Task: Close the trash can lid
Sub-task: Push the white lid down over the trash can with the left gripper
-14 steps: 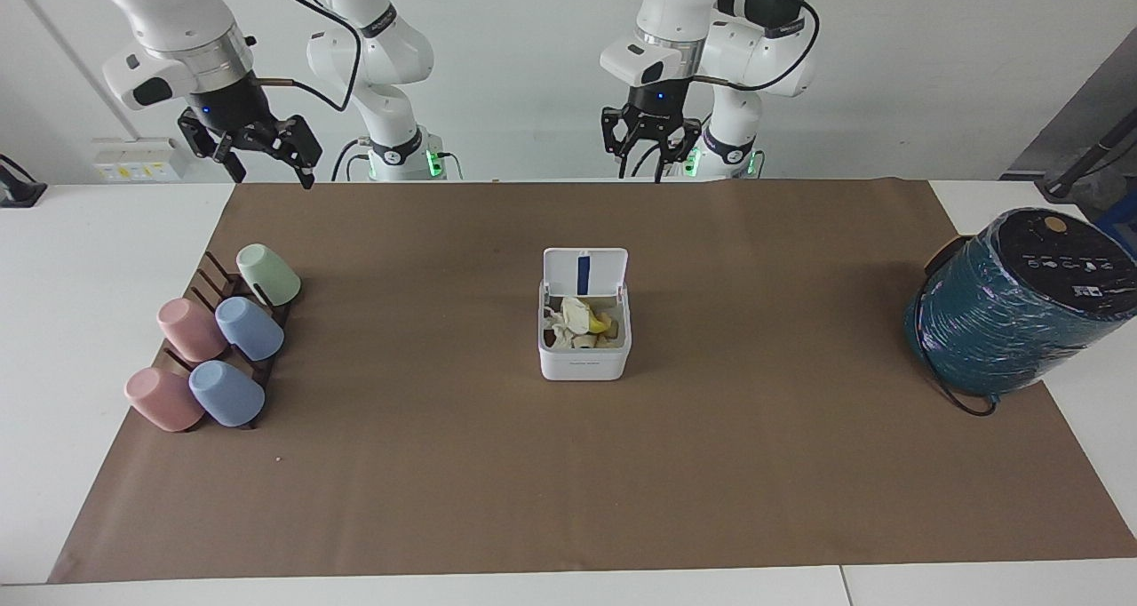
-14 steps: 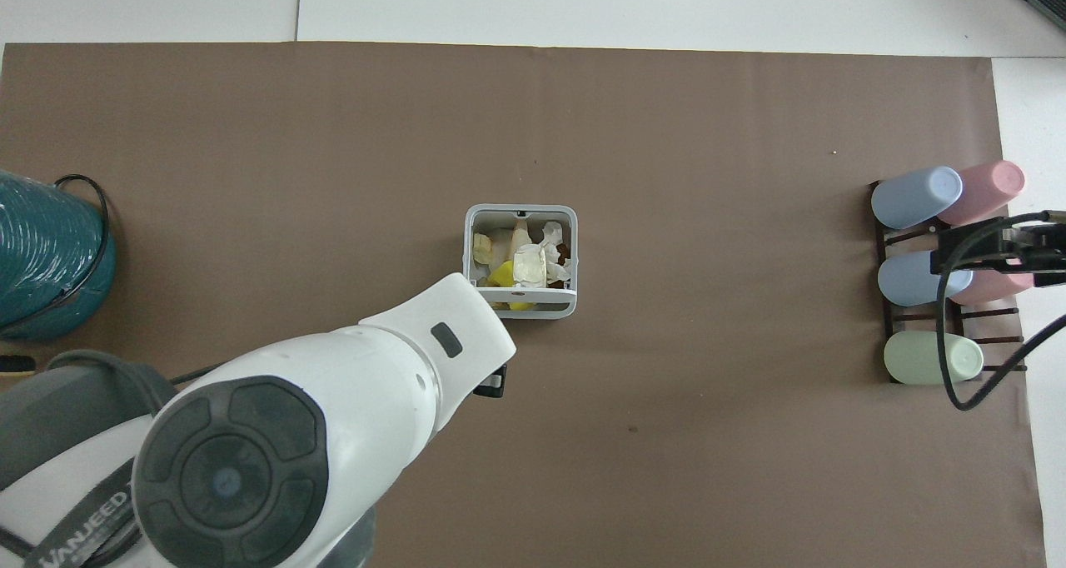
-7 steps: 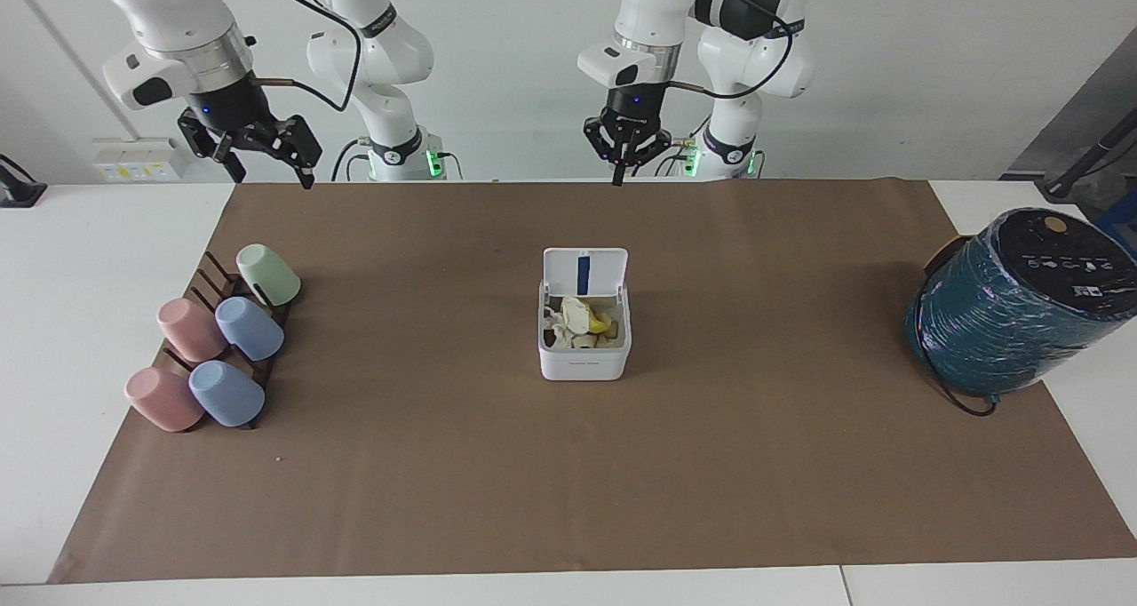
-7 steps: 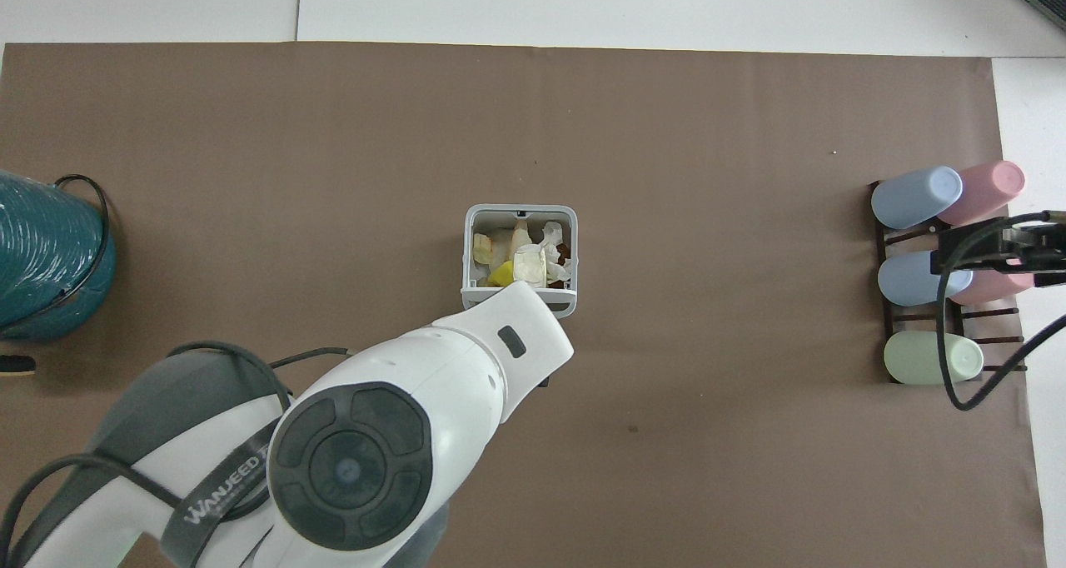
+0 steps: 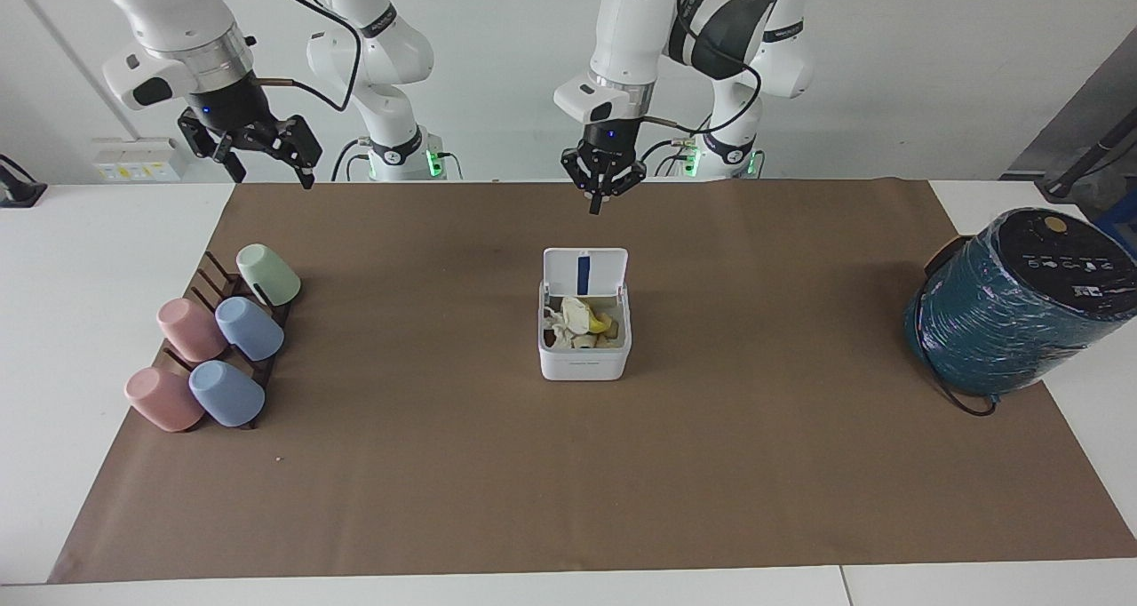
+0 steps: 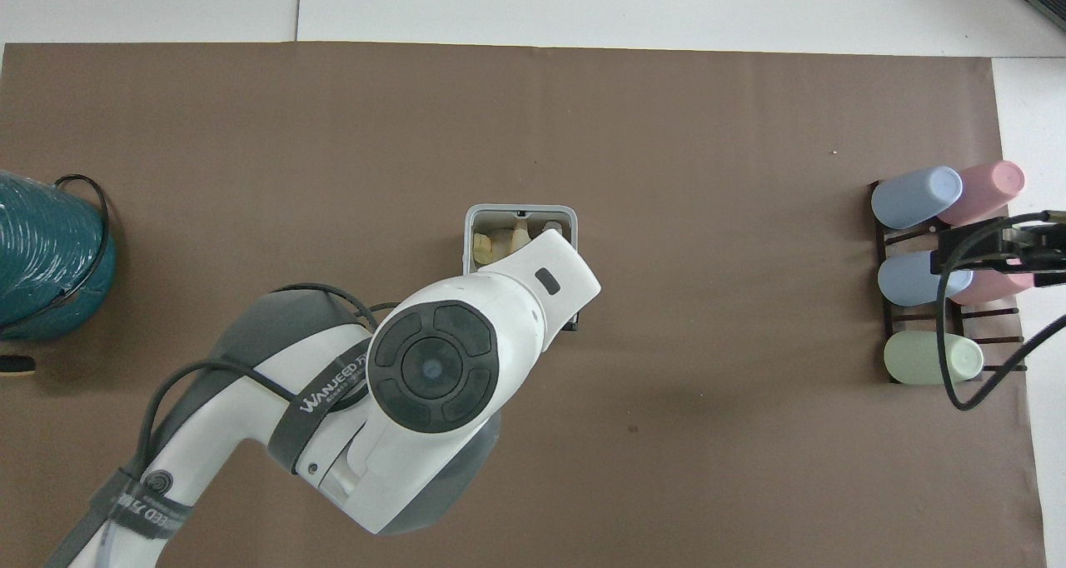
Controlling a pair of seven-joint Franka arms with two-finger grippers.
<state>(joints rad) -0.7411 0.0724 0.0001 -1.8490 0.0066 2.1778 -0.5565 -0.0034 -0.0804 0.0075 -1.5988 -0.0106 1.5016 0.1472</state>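
Observation:
The white trash can [image 5: 584, 357] stands in the middle of the brown mat with crumpled trash inside. Its lid [image 5: 584, 273] stands upright on the edge nearer to the robots, blue strip facing the can's inside. My left gripper [image 5: 597, 204] hangs in the air above the lid's top edge, fingers shut and pointing down, not touching it. In the overhead view the left arm covers most of the can; only part of its rim [image 6: 519, 211] and some of the trash show. My right gripper [image 5: 271, 171] waits open and empty, high over the cup rack's end of the table.
A dark rack with several pastel cups [image 5: 218, 339] lies at the right arm's end of the mat. A large teal wrapped cylinder [image 5: 1013, 304] with a black cable stands at the left arm's end. The brown mat [image 5: 568, 482] covers the table's middle.
My left arm has swung from in front of its base toward the trash can, and its fingers have gone from spread to shut. The right arm has not moved.

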